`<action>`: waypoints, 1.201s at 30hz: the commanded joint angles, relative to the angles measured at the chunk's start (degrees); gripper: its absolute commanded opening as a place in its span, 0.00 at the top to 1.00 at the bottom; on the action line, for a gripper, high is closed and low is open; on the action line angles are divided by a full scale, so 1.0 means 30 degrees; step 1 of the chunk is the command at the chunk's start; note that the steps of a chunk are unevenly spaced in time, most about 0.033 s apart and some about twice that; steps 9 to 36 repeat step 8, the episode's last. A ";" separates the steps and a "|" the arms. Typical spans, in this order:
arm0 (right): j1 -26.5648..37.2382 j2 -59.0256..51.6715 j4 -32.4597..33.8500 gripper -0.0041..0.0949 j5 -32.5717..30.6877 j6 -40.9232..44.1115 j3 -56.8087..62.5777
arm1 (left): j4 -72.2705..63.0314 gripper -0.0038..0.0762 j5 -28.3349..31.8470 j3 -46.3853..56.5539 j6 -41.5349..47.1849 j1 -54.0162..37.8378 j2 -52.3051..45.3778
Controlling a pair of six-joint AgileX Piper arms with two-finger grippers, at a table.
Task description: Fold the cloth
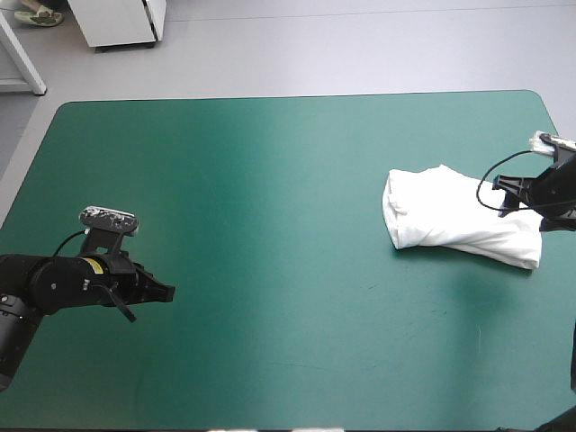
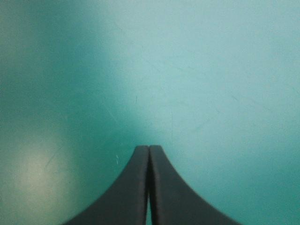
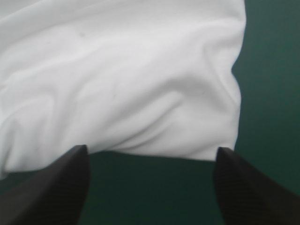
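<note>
By the table's (image 1: 270, 180) right edge, the T-shirt (image 1: 450, 220) lies partly hidden by the released right gripper (image 3: 152, 154); left gripper (image 2: 149, 151) clenched.

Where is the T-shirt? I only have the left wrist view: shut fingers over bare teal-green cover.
Observer: The T-shirt lies as a folded bundle on the right of the table, far from the left gripper.
Operator: Does the right gripper hold it?
Observer: No. The right gripper is open, the bundle's edge just ahead of its fingers.
Operator: Is the bundle flat?
Observer: No, it is wrinkled and puffy.
</note>
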State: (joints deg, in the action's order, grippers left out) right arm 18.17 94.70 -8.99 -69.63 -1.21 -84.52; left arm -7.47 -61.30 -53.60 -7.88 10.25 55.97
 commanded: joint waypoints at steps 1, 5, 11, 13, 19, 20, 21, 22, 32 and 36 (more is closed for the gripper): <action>-0.0465 -0.3241 -0.0198 0.68 0.0464 -0.0351 0.0620 | -0.0484 0.96 0.2018 -0.0466 0.0042 0.0019 -0.0303; -0.0797 -0.7060 -0.0578 0.96 0.2418 -0.0703 0.3174 | -0.0484 0.96 0.3381 -0.0382 0.0042 0.0019 -0.0303; -0.0921 -0.9844 -0.0940 0.98 0.4492 -0.1291 0.5851 | -0.0484 0.96 0.4463 -0.0070 0.0042 0.0019 -0.0303; -0.0921 -0.9844 -0.0940 0.98 0.4492 -0.1291 0.5851 | -0.0484 0.96 0.4463 -0.0070 0.0042 0.0019 -0.0303; -0.0921 -0.9844 -0.0940 0.98 0.4492 -0.1291 0.5851 | -0.0484 0.96 0.4463 -0.0070 0.0042 0.0019 -0.0303; -0.0921 -0.9844 -0.0940 0.98 0.4492 -0.1291 0.5851 | -0.0484 0.96 0.4463 -0.0070 0.0042 0.0019 -0.0303; -0.0921 -0.9844 -0.0940 0.98 0.4492 -0.1291 0.5851 | -0.0484 0.96 0.4463 -0.0070 0.0042 0.0019 -0.0303; -0.0921 -0.9844 -0.0940 0.98 0.4492 -0.1291 0.5851 | -0.0484 0.96 0.4463 -0.0070 0.0042 0.0019 -0.0303; -0.0921 -0.9844 -0.0940 0.98 0.4492 -0.1291 0.5851 | -0.0484 0.96 0.4463 -0.0070 0.0042 0.0019 -0.0303; -0.0921 -0.9844 -0.0940 0.98 0.4492 -0.1291 0.5851 | -0.0484 0.96 0.4463 -0.0070 0.0042 0.0019 -0.0303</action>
